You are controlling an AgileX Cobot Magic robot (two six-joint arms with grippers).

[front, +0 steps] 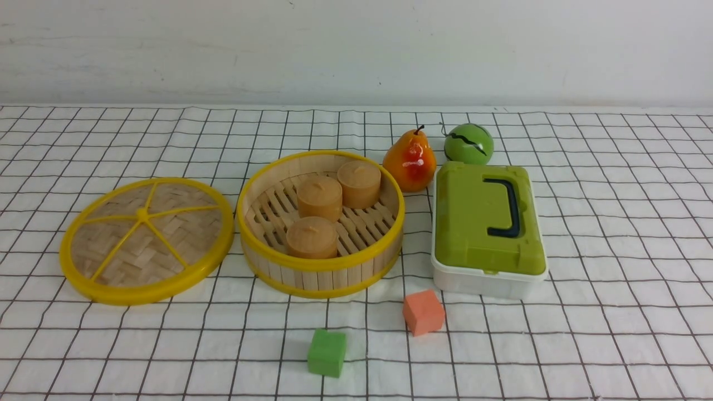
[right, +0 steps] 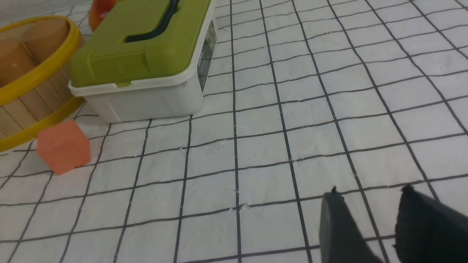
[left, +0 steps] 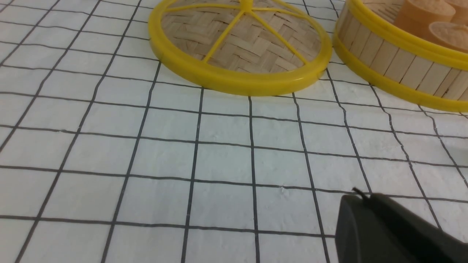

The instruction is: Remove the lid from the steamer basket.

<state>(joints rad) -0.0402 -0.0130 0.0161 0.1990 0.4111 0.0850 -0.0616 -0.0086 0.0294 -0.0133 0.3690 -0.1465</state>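
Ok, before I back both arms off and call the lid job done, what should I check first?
1. lid off the steamer basket: ok, it lies flat on the cloth on the robot's left of the basket.
2. Lid not touching the basket: ok, a small gap shows between the rims.
3. Basket upright, three brown cakes inside: ok.
4. left end effector away from the lid: ok.
5. Left end effector open: no, it is shut and empty.
6. right end effector open and empty: ok.

A pear, green ball, green-lidded white box, orange cube and green cube sit on checked cloth.
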